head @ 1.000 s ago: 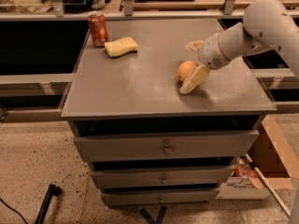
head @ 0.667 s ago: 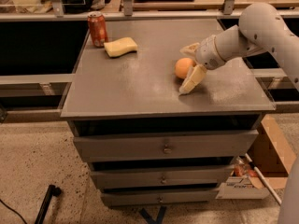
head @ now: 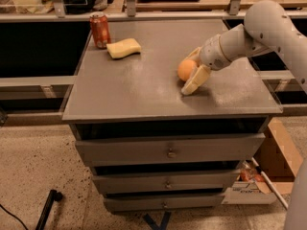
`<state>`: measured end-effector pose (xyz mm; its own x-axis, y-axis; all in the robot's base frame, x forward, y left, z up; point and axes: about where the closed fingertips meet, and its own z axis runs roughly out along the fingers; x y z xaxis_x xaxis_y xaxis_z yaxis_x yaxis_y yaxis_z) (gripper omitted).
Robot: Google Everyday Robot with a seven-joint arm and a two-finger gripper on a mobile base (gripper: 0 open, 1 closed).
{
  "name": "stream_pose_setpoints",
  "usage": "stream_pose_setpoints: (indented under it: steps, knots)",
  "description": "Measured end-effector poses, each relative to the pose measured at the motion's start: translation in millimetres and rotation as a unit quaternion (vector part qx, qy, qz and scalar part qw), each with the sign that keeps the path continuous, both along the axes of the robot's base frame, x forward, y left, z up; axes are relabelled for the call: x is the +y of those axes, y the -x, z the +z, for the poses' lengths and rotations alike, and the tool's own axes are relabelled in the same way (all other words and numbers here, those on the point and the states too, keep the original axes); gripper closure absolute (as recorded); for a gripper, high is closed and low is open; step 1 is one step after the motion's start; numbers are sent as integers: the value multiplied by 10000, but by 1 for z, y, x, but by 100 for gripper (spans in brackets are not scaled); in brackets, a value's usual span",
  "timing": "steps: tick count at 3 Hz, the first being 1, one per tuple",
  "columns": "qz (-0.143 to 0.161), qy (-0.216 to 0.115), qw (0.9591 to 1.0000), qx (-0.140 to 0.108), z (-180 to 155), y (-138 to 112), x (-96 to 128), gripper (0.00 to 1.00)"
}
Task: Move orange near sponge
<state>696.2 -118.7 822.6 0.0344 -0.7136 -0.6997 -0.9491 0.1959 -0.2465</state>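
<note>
Cream-fingered gripper [head: 190,72] is seemingly closing on the round smooth orange fruit [head: 185,69], down low, for carrying toward the pale yellow sponge [head: 123,48].

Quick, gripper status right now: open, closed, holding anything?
Gripper: closing on the orange, fingers on either side of it, low over the right half of the cabinet top.
</note>
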Motion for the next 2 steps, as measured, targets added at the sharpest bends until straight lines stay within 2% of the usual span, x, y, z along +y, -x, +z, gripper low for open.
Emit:
stream_pose_setpoints:
  steps: [1,2]
  knots:
    - [1,0,10000,1,0,0,0,87]
    - [2,0,10000,1,0,0,0,100]
